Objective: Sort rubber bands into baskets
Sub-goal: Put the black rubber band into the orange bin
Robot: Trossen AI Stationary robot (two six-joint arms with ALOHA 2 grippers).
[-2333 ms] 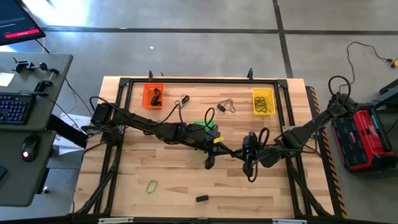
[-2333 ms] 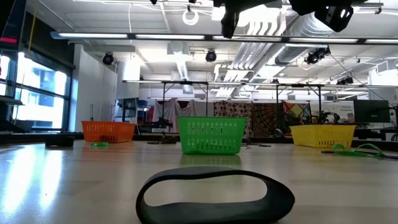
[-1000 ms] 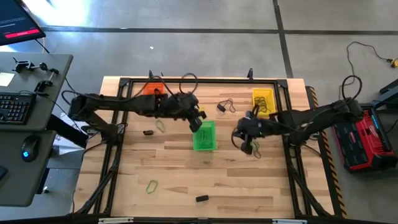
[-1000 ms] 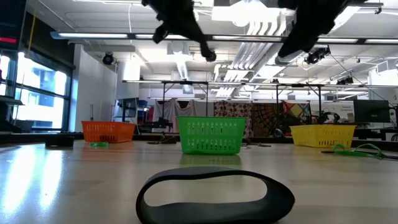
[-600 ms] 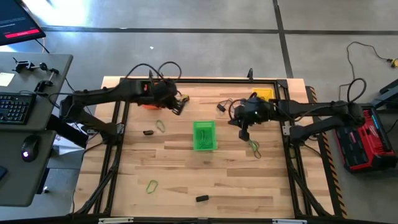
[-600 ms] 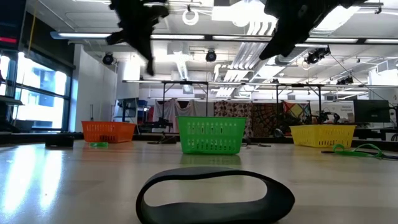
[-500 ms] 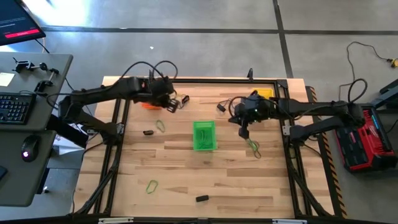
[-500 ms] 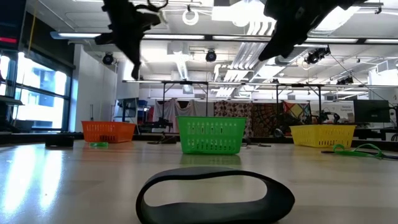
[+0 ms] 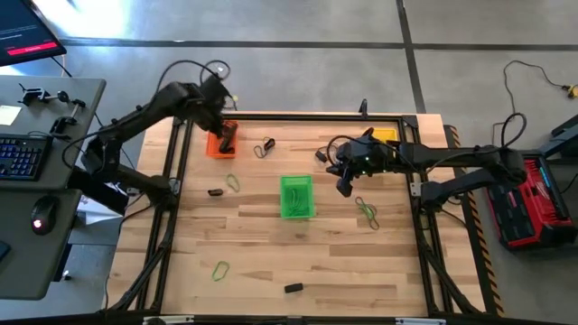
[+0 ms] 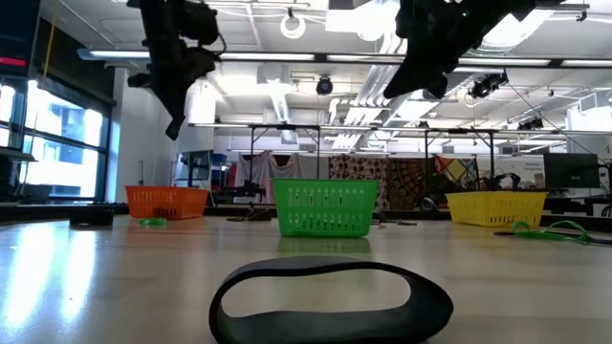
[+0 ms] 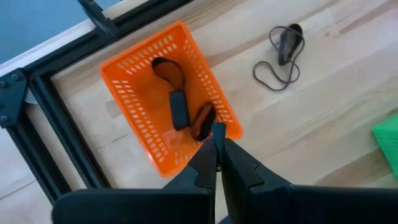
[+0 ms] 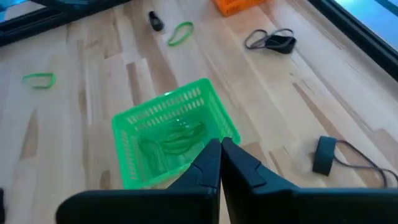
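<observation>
Black rubber bands (image 11: 180,109) are lying in the orange basket (image 9: 221,140) at the table's far left, and green ones are sitting in the green basket (image 9: 296,197) mid-table. The left gripper (image 11: 217,134) is hanging over the orange basket, fingers pressed together and holding nothing. The right gripper (image 12: 220,147) is hovering beside the green basket, likewise closed and empty.

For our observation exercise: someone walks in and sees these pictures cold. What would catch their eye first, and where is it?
Three bright baskets stand out on the wooden table: the orange basket at the far left, the green basket in the middle, the yellow basket at the far right. The left tool hovers shut over the orange one. A black rubber band looms large in the low view.
</observation>
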